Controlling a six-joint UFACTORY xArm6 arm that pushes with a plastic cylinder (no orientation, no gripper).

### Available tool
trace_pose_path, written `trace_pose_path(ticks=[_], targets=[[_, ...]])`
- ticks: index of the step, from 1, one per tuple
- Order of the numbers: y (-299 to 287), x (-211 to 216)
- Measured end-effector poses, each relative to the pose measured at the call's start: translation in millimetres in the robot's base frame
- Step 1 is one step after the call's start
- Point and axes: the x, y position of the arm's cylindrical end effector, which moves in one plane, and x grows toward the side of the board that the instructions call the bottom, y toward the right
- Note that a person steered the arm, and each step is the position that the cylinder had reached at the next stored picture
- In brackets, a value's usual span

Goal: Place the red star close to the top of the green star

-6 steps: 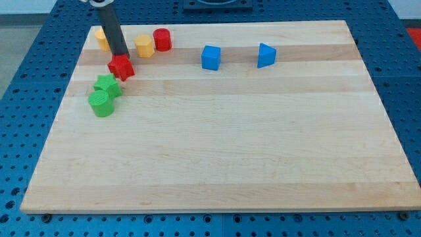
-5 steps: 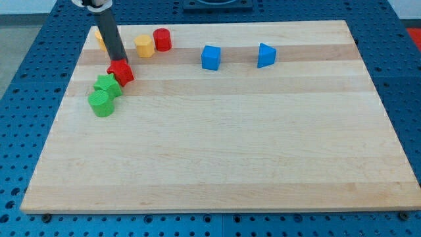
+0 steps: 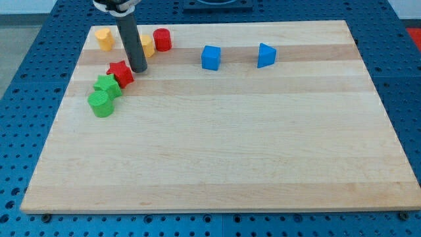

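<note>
The red star [image 3: 120, 72] lies near the board's upper left, touching the upper right side of the green star [image 3: 106, 85]. A green cylinder [image 3: 100, 104] sits just below the green star. My tip [image 3: 139, 68] is down on the board just to the right of the red star, close to it. The dark rod rises from there toward the view's top and covers part of a yellow block [image 3: 146, 45].
A yellow heart-like block [image 3: 103, 37] and a red cylinder [image 3: 162, 39] lie along the top edge. A blue cube [image 3: 210, 57] and a blue wedge-shaped block [image 3: 266, 55] lie further right. The wooden board [image 3: 223, 145] rests on a blue pegboard table.
The red star slid slightly down-left against the green star. My tip moved from above the red star's top to its right side, uncovering the yellow heart block.
</note>
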Motion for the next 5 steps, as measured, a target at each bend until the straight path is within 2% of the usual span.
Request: trace_pose_path(ticks=[2,5], targets=[[-23.9,0.1],[-22.5,2.4]])
